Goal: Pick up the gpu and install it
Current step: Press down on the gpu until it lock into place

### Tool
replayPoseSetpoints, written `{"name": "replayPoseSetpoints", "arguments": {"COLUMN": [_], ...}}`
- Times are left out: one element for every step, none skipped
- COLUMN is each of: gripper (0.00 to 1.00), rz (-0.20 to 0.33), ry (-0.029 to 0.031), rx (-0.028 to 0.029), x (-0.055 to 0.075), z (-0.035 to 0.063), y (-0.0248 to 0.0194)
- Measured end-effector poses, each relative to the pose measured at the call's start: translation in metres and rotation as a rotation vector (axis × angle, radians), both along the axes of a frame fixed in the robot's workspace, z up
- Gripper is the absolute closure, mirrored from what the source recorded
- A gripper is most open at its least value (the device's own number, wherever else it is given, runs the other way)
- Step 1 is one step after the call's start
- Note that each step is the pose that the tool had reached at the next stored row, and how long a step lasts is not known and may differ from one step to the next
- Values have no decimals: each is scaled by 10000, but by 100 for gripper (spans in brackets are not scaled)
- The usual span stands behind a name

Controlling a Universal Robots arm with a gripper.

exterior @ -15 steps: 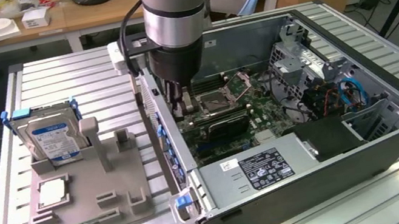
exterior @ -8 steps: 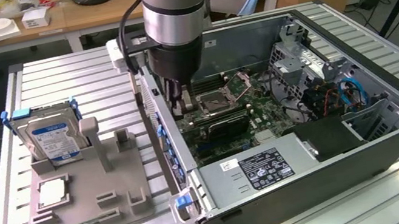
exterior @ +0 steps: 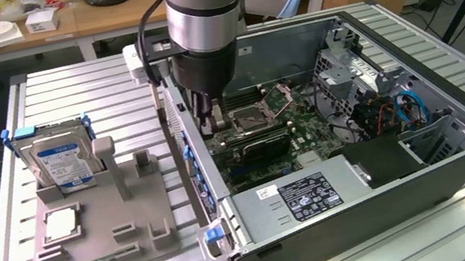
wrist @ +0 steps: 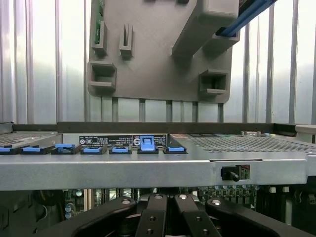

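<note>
The gpu [exterior: 255,146] appears to be the dark flat card lying low on the motherboard [exterior: 304,148], just below and ahead of the fingertips. Whether it is sitting fully in its slot I cannot tell. The gripper [exterior: 210,121] is reaching down inside the open computer case [exterior: 459,112], and its fingers [wrist: 148,207] are showing pressed together, with nothing visibly pinched between them. They are hanging near the card's end, but contact is not clear.

Judging from this, the seating step is under way. Doing it well means pressing straight down along the card's top edge, keeping it square to the slot and keeping the closed tips off the processor socket [exterior: 261,117], which is lying just beyond them.

Behind the fingers, the case's metal wall [wrist: 148,170] is carrying a row of blue latches [wrist: 147,143]. Farther out, past that wall, the grey parts holder [exterior: 105,225] is holding the hard drive [exterior: 61,161] upright.
</note>
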State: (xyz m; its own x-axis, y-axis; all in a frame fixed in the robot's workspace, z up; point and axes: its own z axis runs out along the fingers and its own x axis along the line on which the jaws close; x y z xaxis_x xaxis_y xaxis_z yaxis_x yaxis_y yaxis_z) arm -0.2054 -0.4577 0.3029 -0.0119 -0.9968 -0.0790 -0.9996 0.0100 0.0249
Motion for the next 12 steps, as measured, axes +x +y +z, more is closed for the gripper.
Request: {"name": "replayPoseSetpoints", "arguments": {"gripper": [89,89,89,89,89,89,89,89,89,89,89,89], "rz": [-3,-5,-5,-5,-6,-6,-5,-4,-3,-5,-6,-11], "ry": [-1,-3,-6,-13,-20,-31,-43,-50,-69,-81,-92,-99], "rx": [2,2,-2,-3,-4,-5,-4,-4,9,10,4,0], "x": [-2,-3,-4,-4,-4,-4,-3,-3,-1,-2,2,16], "z": [-6,-15,-23,-33,-43,-55,-66,-76,-90,-100,-106,-110], "y": [-4,-7,-10,-12,-14,-15,-16,-17,-16,-16,-16,-16]}}
